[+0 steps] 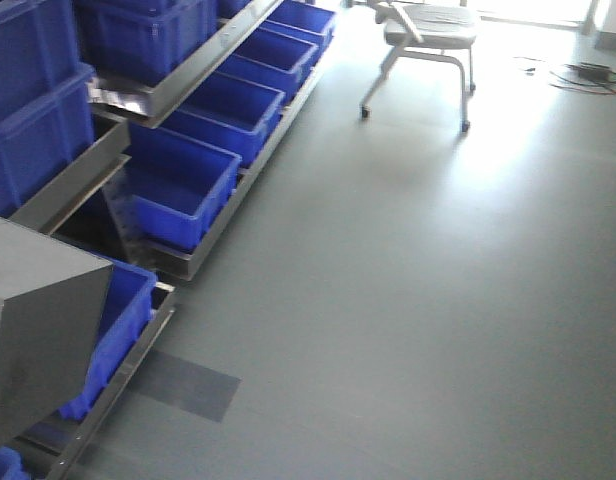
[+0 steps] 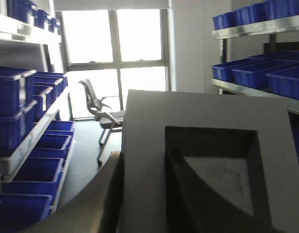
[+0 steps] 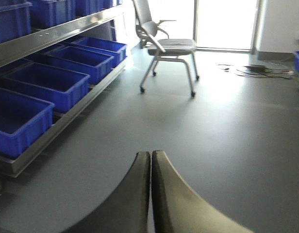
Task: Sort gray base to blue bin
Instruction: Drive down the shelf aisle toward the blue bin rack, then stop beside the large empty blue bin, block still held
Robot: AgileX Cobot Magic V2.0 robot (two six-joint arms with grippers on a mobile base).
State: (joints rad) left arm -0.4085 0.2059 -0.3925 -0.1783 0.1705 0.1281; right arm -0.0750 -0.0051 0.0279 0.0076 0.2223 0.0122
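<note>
Left gripper point(image 2: 142, 162) pinching gray base point(image 2: 203, 109) wall, one finger point(image 2: 186, 187) in recess point(image 2: 227, 167). Right gripper point(image 3: 150, 155) fingers pressed together above floor point(image 3: 237, 136).

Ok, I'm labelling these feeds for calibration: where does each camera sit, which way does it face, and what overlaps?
Front view: high up, tilted down at the floor, blue bins left, chair ahead; no arm shows, only the gray base, lower left.
Left wrist: behind the left gripper, facing the window; its fingers clamp the gray base's wall.
Right wrist: behind the right gripper, shut and empty, low over the floor.
Shared: chair and bins in all three; base in front and left wrist.
</note>
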